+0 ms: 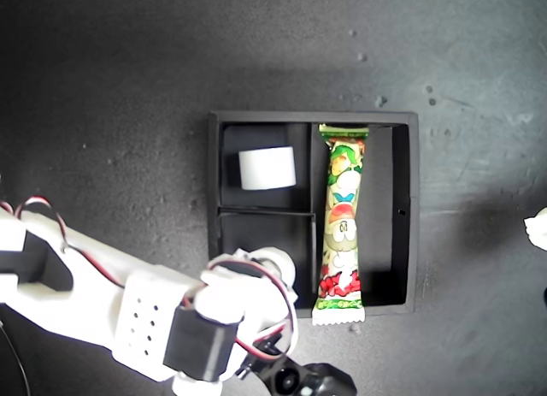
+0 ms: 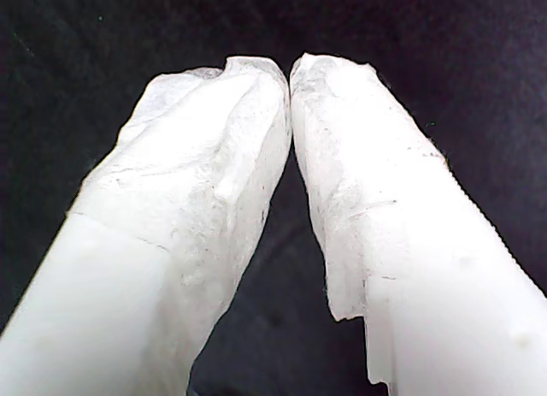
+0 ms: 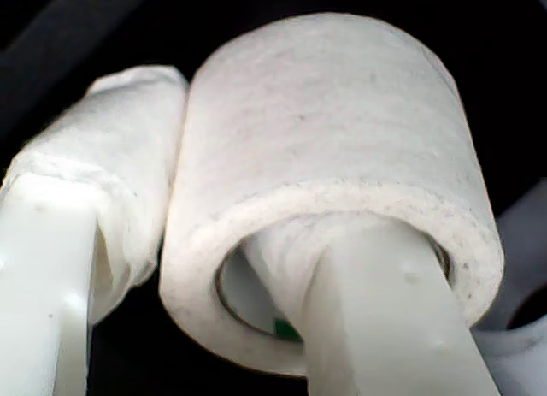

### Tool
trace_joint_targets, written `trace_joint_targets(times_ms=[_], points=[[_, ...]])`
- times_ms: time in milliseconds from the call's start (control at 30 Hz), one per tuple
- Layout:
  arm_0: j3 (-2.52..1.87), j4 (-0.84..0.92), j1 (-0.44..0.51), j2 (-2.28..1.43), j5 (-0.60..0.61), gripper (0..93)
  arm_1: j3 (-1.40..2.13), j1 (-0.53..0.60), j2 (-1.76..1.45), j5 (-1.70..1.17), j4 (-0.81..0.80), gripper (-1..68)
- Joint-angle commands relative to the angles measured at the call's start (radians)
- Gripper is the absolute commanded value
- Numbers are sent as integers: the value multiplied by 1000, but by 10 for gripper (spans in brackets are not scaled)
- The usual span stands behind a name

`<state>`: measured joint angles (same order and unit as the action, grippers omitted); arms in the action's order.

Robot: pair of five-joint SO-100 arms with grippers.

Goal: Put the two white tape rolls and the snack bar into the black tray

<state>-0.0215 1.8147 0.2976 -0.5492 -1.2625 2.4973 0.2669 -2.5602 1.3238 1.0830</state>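
My second claw (image 3: 248, 242) reaches from the exterior view's lower left over the black tray (image 1: 410, 208), pinching a tape roll (image 3: 333, 182), half hidden there. My first claw (image 2: 291, 79) is closed, empty.

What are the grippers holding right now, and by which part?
My second gripper pinches a white tape roll through its wall, one finger inside. My first gripper holds nothing.

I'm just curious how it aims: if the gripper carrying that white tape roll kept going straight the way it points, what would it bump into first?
Probably the black tray: my second gripper, holding the tape roll, hangs over its empty small compartment. Depth is unclear.
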Motion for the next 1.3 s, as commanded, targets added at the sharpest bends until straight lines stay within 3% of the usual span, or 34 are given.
trace_joint_targets(times_ms=[0, 133, 367, 1267], points=[[-25, 18, -15, -31, -11, 0, 0, -3, -15, -12, -18, -2], [-95, 18, -18, -69, -20, 3, 0, -2, -15, -12, -17, -2], [-115, 18, -14, -132, 14, 126, -3, -18, -15, -29, -15, -2], [-158, 18, -3, -253, 58, 187, -8, -21, -15, -46, -5, -2]])
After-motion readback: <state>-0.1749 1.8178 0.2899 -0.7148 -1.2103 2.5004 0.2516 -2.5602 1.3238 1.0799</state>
